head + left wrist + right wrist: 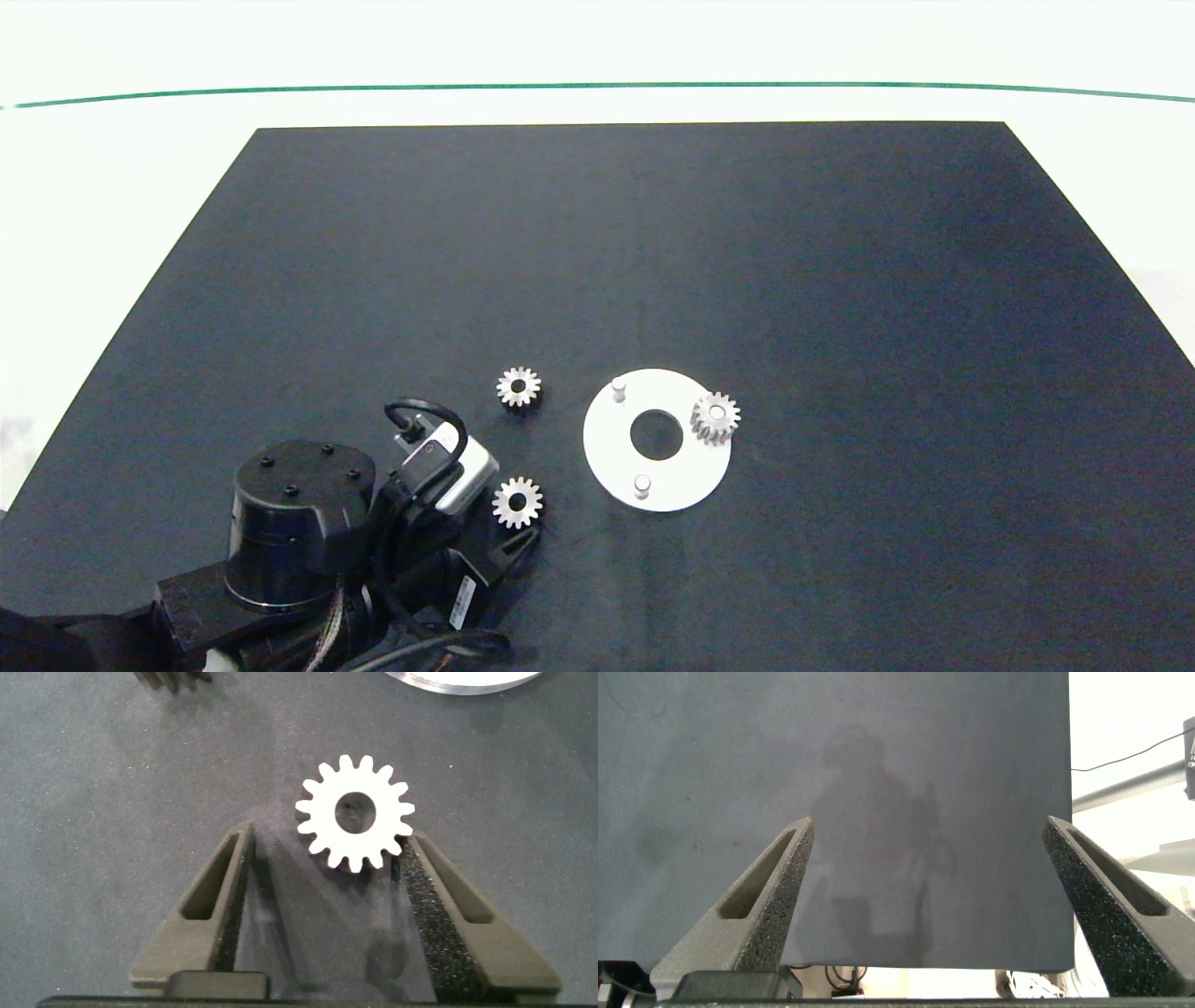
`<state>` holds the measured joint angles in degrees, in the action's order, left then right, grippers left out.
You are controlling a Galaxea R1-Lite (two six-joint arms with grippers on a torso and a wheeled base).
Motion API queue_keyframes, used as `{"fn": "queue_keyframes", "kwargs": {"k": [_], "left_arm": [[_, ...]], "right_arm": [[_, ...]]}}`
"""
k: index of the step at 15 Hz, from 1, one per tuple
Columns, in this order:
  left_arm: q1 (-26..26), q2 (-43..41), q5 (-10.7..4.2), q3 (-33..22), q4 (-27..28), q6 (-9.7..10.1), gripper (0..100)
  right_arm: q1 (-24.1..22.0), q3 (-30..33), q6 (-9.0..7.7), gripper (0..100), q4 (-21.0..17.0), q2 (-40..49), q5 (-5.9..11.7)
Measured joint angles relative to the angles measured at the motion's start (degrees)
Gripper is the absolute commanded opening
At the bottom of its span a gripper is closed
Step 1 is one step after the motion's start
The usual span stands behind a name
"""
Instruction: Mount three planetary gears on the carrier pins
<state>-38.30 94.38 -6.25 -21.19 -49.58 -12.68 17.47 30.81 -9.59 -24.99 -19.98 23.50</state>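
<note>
We see the left gripper (332, 845) with jaws spread apart, a planetary gear (355, 812) lying flat just beyond its tips, near one pad. A second gear (518, 386) lies farther back. Right of both, the white disc (611, 457) carries a third gear (715, 417) on its right pin; two carrier pins (618, 388) stand bare. The right gripper (929, 835) hangs released above the mat's edge.

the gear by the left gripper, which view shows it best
The left wrist view: the gear sits in the upper centre of the frame, teeth and centre hole clear, at the open left gripper fingertips. The head view shows it small; the right wrist view shows none of it.
</note>
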Motion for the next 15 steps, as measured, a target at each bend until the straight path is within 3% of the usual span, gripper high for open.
{"fn": "queue_keyframes", "kwargs": {"k": [15], "left_arm": [[0.02,-0.02,-0.05,0.0,-0.23,0.2,26]], "right_arm": [[0.0,-0.22,0.0,100,-0.02,-0.33,-0.02]]}}
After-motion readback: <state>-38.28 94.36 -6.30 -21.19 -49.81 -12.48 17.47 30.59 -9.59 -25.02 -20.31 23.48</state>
